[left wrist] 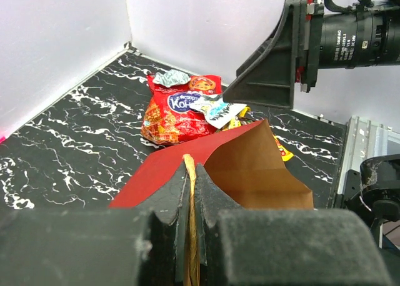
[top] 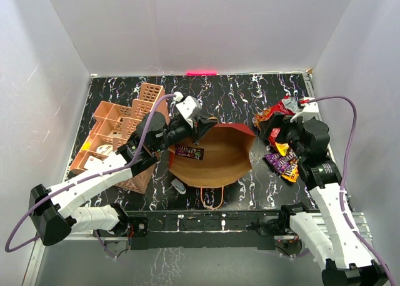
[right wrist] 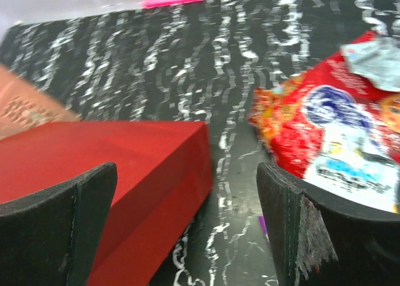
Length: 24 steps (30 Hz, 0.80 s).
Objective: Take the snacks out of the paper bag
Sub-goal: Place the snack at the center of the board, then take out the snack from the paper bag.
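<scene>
At centre of the top view, the left tool (left wrist: pixel 192 192) pinches a handle of the paper bag (top: pixel 219 164); one brown packet (top: pixel 189 152) lies inside. Upper right, the right tool (right wrist: pixel 186 180) hangs spread beside the red cookie bag (top: pixel 273 113) on the table (top: pixel 237 92).

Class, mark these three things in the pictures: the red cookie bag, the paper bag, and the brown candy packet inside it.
red cookie bag (left wrist: pixel 173 116): left wrist view, its printed front.
paper bag (top: pixel 220 164): top view, its kraft inside.
brown candy packet (top: pixel 189 152): top view, its middle.
</scene>
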{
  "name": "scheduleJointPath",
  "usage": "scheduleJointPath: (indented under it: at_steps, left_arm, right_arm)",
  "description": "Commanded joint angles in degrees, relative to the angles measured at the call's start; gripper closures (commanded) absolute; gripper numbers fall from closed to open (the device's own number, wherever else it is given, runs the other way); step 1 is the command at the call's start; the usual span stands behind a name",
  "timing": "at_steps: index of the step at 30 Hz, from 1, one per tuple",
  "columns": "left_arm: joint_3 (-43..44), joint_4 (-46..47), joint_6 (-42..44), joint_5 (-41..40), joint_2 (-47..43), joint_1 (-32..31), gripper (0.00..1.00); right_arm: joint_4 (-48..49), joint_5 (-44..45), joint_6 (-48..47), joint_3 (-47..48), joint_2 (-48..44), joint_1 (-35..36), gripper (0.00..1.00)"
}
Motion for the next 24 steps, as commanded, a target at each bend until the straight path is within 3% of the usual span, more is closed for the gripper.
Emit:
scheduleJointPath:
  at_steps: [1,14,20,24]
  left_arm:
    - [-0.36,2.9,-1.62,3.21,0.09,-0.33,1.0]
    - [-0.64,3.25,-2.88,1.99,-1.12,-0.37,1.0]
    - [-0.3,2.22,-1.61,0.55,-1.7,-0.32,1.0]
    - [-0.16,1.83,-1.04,-0.39,-1.45,-0.32,1.0]
  right_arm:
    - [1.81,-18.45,0.69,2.04,-1.85,-0.06,0.02]
    - [3.04,-47.35,-3.69,5.37,-4.63,0.09,0.02]
    - [10.15,-53.21,-0.7,2.24,-3.56,3.28,0.02]
    - [9.45,-45.73,-2.76,3.71,-0.13,12.41,0.02]
